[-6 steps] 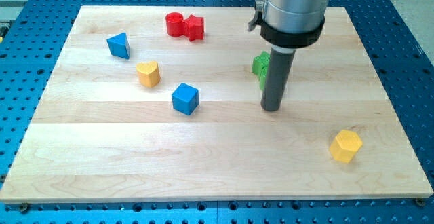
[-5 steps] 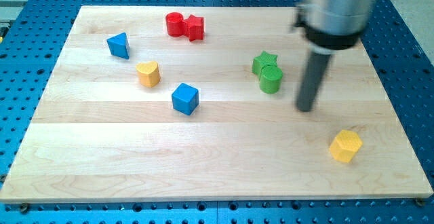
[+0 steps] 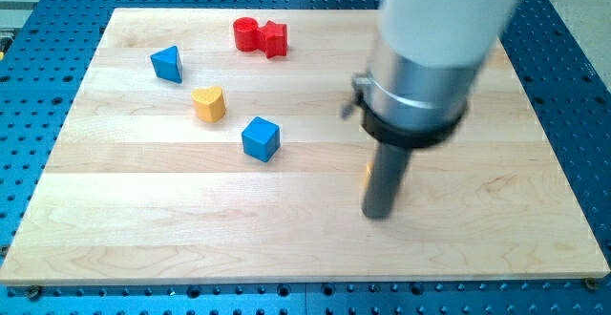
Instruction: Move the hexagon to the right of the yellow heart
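Yellow hexagon [image 3: 369, 170] peeks from behind my tip [image 3: 378, 214].

No legible text, labels, brand marks, numbers or signs appear anywhere in the camera view: not on the blocks, the wooden board, the rod or the surrounding blue table.

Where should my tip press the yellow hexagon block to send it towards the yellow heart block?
Only a sliver of the yellow hexagon block shows behind the rod, above my tip. Likely press its lower-right face, coming from the view's right: the yellow heart block lies up-left.
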{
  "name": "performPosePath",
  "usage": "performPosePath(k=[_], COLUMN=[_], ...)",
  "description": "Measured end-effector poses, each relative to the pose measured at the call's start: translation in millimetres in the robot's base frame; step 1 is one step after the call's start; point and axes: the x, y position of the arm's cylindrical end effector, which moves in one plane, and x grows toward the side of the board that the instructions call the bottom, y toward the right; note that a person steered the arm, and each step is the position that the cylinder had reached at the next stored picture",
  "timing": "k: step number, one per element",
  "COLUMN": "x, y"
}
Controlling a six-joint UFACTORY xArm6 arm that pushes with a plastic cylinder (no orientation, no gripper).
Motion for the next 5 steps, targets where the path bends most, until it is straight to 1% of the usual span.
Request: performPosePath(k=[1, 2, 3, 4, 5], x=[-21, -39, -67, -12, -17], y=[15, 65, 55, 0, 0])
